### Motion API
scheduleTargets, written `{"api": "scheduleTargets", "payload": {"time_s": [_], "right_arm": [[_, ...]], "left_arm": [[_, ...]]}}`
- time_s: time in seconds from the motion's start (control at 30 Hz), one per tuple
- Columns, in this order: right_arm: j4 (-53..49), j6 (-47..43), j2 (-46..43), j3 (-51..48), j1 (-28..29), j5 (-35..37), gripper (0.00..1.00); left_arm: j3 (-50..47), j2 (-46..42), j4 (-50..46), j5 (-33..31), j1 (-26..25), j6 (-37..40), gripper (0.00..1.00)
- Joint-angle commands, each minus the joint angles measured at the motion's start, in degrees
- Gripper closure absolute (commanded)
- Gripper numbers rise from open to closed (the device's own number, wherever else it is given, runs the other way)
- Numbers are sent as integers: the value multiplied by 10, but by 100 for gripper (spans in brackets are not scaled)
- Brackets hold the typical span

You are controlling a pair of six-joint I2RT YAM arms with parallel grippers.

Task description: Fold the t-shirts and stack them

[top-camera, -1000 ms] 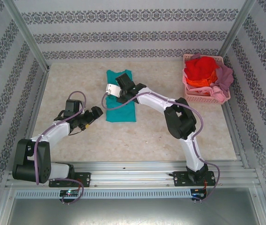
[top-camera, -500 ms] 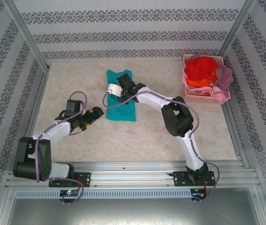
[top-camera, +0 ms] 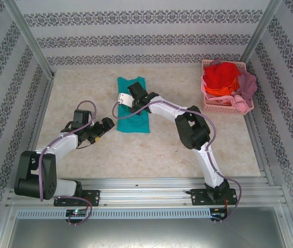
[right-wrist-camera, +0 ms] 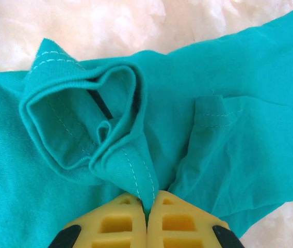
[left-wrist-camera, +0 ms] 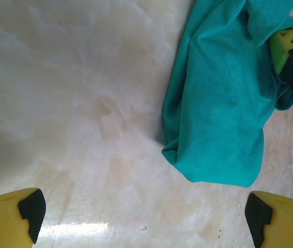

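teal t-shirt (top-camera: 134, 123) lying on surface (top-camera: 84, 82), right jaws pinched shut on a stitched fold of it, left jaws wide open, empty, just beside its near-left corner, other t-shirts (top-camera: 221, 76) heaped in pink basket (top-camera: 216, 108) far right

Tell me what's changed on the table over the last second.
The right arm's elbow swung slightly left. The right gripper stayed shut on the teal t-shirt, roughly in place; nothing was released. The left gripper stayed open beside the shirt, and the basket is unchanged.
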Motion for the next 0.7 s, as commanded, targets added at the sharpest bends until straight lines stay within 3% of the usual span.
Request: {"api": "scheduleTargets", "payload": {"time_s": [0.0,0.07,0.1,0.17,0.23,0.37,0.5,0.67], "right_arm": [[15,13,12,21,-5,3,98],[8,8,10,26,-4,10,86],[0,3,3,28,0,27,74],[20,3,-27,12,5,54,39],[42,27,-64,-10,2,58,23],[80,127,-122,-63,-9,89,16],[93,281,-171,-145,-22,77,16],[89,455,-172,-203,-48,-41,29]], "left_arm": [[1,-2,23,9,-7,7,0],[2,-1,24,9,-9,7,0],[3,0,24,8,-10,6,0],[4,2,26,8,-13,6,0],[8,9,32,9,-18,5,0],[31,34,41,7,-32,8,0],[65,76,71,3,-51,-6,1],[162,170,60,-6,-81,-1,22]]}}
